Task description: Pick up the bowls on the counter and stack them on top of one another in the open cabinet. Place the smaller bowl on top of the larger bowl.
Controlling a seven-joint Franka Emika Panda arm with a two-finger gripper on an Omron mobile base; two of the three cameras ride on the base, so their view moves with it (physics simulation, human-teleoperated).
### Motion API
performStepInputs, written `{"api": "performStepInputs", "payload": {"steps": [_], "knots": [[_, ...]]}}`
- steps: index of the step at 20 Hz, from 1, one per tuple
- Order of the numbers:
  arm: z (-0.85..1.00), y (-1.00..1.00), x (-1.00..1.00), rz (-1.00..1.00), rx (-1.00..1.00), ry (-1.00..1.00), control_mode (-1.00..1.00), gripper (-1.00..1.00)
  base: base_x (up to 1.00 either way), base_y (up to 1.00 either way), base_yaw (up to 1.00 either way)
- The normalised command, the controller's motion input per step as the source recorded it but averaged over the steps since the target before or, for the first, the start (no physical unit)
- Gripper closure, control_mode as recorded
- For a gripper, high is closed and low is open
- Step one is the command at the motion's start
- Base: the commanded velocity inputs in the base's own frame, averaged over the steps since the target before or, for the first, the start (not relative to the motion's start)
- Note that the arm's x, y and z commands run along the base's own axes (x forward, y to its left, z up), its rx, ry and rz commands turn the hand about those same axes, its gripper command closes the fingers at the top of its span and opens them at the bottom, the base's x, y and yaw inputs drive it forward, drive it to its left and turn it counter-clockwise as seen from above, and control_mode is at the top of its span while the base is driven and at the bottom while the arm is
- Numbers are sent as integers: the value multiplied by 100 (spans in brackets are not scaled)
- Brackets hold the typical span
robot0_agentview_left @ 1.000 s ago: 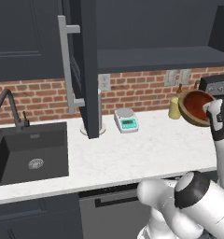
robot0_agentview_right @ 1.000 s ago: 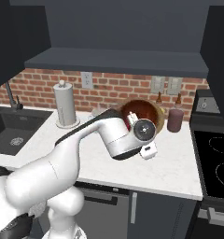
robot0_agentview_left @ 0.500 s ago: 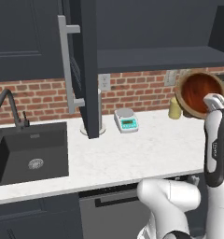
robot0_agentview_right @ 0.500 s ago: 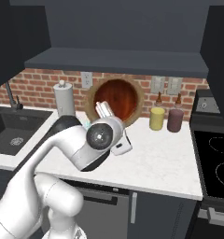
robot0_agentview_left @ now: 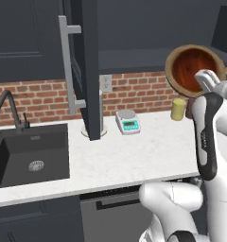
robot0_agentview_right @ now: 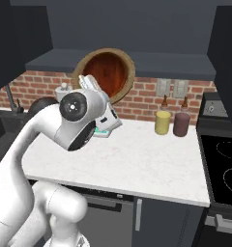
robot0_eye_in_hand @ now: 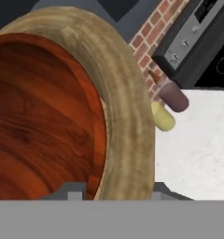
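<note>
Bowl (robot0_agentview_left: pixel 193 67) | gripped by its rim in claw (robot0_eye_in_hand: pixel 115 189), tilted on edge, raised clear of tabletop (robot0_agentview_left: pixel 134 156) | level with cabinet (robot0_agentview_right: pixel 137 65) shelf, likely for placement there

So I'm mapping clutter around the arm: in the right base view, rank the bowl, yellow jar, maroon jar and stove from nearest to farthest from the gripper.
1. Bowl: held in the gripper, raised by the cabinet shelf.
2. Yellow jar: on the counter to the right, by the brick wall.
3. Maroon jar: just beyond the yellow one.
4. Stove: far right.
</note>
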Motion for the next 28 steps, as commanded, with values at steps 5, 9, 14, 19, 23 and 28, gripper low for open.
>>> {"api": "performStepInputs", "payload": {"steps": [5, 9, 14, 19, 23, 28], "knots": [[100, 27, 75, 0, -2, 34, -100, 100, 0, 0, 0], [85, 13, 81, -3, 0, 27, -100, 100, 0, 0, 0], [14, 2, 77, -12, 0, 2, -100, 100, 0, 0, 0], [-37, 0, 71, -10, 1, -9, -100, 100, 0, 0, 0], [-50, 0, 73, -7, 1, -18, -100, 100, 0, 0, 0], [-33, 0, 90, -6, 0, -22, -100, 100, 0, 0, 0]]}}
